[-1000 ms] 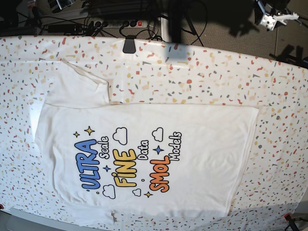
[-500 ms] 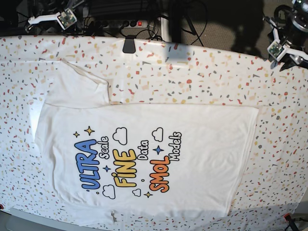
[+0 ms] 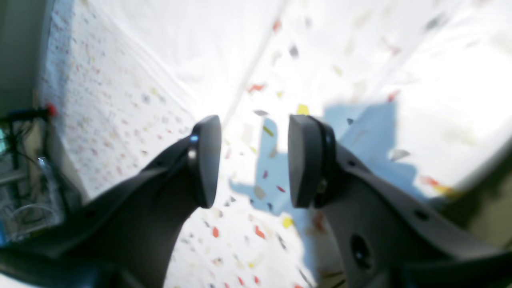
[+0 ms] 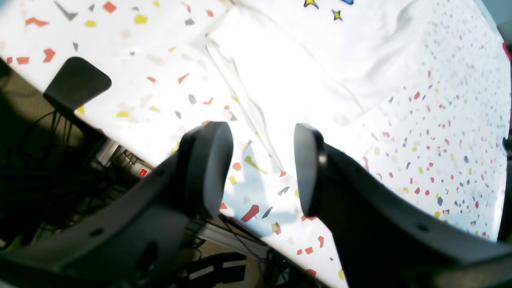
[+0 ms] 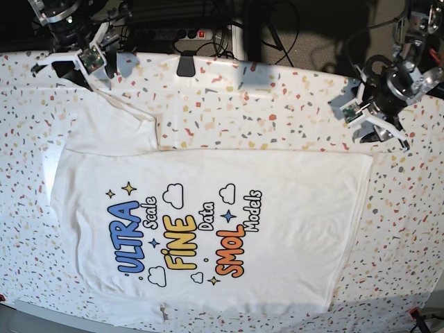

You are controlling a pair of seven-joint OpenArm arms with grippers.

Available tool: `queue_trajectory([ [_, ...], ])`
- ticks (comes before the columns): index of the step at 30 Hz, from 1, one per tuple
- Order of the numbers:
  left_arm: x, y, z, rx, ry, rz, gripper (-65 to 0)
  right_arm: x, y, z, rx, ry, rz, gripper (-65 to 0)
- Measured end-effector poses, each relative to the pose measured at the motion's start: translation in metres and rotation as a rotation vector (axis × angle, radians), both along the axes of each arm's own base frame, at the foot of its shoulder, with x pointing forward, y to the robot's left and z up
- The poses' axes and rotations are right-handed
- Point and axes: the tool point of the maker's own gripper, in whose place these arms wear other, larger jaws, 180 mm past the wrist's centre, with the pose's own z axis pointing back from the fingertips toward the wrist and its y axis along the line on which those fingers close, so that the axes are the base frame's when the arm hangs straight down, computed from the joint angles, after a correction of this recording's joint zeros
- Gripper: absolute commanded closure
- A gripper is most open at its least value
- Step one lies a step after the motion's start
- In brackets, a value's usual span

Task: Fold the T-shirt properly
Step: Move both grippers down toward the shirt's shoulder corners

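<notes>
The white T-shirt [image 5: 208,208] lies flat, print up, on the speckled tablecloth [image 5: 277,118], with its collar end to the base view's left and its hem to the right. One sleeve [image 5: 118,125] spreads toward the back left. My right gripper [image 5: 76,69] is open and empty above the cloth, just behind that sleeve's tip. In the right wrist view [image 4: 262,168] the sleeve [image 4: 288,80] lies beyond the fingers. My left gripper [image 5: 385,135] is open and empty over the cloth near the hem's back corner. In the blurred left wrist view [image 3: 254,160] the shirt [image 3: 200,48] lies ahead.
A black clamp [image 5: 186,64] grips the table's back edge and also shows in the right wrist view [image 4: 76,82]. A power strip with a red switch [image 5: 201,32] and cables lie behind the table. A red clamp [image 5: 416,316] sits at the front right corner.
Both arms have come down from behind the table over its back corners: the right gripper toward the sleeve, the left gripper toward the hem's back corner. The shirt has not moved.
</notes>
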Motion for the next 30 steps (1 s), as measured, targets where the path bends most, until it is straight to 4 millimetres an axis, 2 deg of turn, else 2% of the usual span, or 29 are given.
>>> queue_trajectory([
  [4, 0.030, -0.004, -0.007, 0.040, -0.026, -0.018, -26.7, 0.007, -0.003, 0.004, -0.006, -0.025, -0.014, -28.5],
  [8, 0.047, 0.007, -0.019, 0.068, 0.000, 0.000, -26.7, 0.009, -0.003, 0.005, -0.006, -0.029, -0.013, -28.5],
  [13, 0.070, 0.018, -0.021, 0.056, -0.009, 0.018, -26.7, 0.009, -0.003, 0.005, -0.008, -0.030, -0.012, -28.5],
  [15, 0.070, 0.020, -0.029, 0.047, 0.027, 0.007, -26.7, 0.009, -0.003, 0.005, -0.006, -0.030, -0.011, -28.5],
  [19, 0.075, 0.024, -0.032, 0.040, 0.033, 0.013, -26.7, 0.009, -0.003, 0.005, -0.007, -0.029, -0.012, -28.5],
  [25, 0.069, 0.030, -0.033, 0.044, 0.069, -0.015, -26.7, 0.009, -0.003, 0.005, -0.007, -0.029, -0.012, -28.5],
  [30, 0.064, 0.018, -0.041, 0.049, 0.085, -0.064, -26.6, 0.009, -0.003, 0.005, -0.007, -0.029, -0.012, -28.5],
])
